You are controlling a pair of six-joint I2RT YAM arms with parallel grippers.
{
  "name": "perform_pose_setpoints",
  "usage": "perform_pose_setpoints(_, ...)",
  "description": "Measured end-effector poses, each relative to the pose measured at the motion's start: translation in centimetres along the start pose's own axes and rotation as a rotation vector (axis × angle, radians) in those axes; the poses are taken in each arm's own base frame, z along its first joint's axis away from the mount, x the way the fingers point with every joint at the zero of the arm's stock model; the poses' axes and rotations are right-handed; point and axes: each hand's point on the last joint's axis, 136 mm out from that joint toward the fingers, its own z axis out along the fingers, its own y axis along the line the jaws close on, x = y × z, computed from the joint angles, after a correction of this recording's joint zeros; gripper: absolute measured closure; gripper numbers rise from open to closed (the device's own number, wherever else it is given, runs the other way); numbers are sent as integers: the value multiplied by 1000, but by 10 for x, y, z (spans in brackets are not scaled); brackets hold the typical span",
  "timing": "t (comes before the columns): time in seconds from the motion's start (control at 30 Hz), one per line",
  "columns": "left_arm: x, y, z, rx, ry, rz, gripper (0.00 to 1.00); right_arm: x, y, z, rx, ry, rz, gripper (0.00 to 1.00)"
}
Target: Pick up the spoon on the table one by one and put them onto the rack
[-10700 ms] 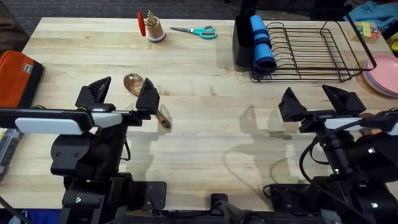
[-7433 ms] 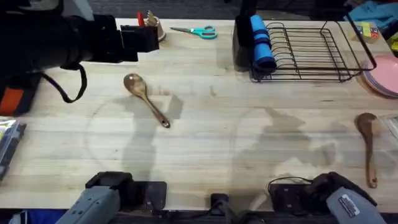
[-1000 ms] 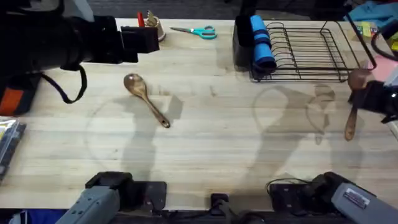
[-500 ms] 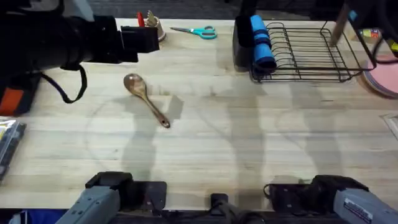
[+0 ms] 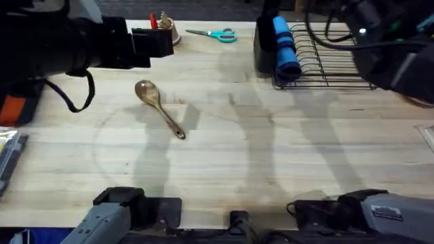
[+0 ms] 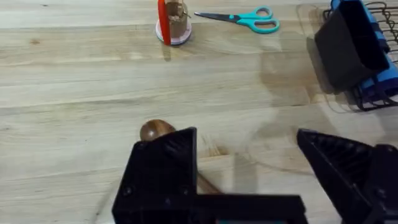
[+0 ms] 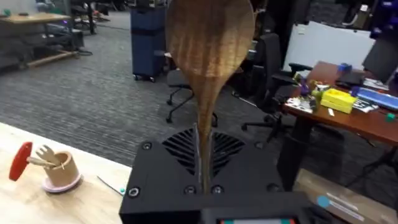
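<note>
One brown wooden spoon [image 5: 159,108] lies on the pale table [image 5: 224,156], left of the middle, its bowl [image 6: 155,130] peeking out behind a finger in the left wrist view. My left gripper [image 6: 249,180] hangs open well above it, holding nothing. A second spoon [image 7: 208,43] stands upright in the right wrist view, its handle clamped in my right gripper [image 7: 203,177]. The right arm [image 5: 386,47] looms large and dark over the right part of the black wire rack [image 5: 325,64]. The rack's tall black utensil holder [image 5: 264,47] stands at its left end.
Teal-handled scissors [image 5: 213,34] and a small wooden cup with a red piece [image 5: 165,28] lie at the table's far edge. A blue roll [image 5: 285,46] rests in the rack's left end. An orange case [image 5: 13,108] sits at the left edge.
The right arm has swung in high over the rack with the spoon and now covers the rack's right side. The left arm has risen, and the spoon on the table has not moved.
</note>
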Motion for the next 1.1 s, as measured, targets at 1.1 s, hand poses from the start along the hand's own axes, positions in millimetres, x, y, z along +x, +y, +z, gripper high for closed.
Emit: perform_pose_setpoints(1.1, 1, 0, 0, 0, 3, -1, 7, 110, 42, 47, -73, 69, 15, 968)
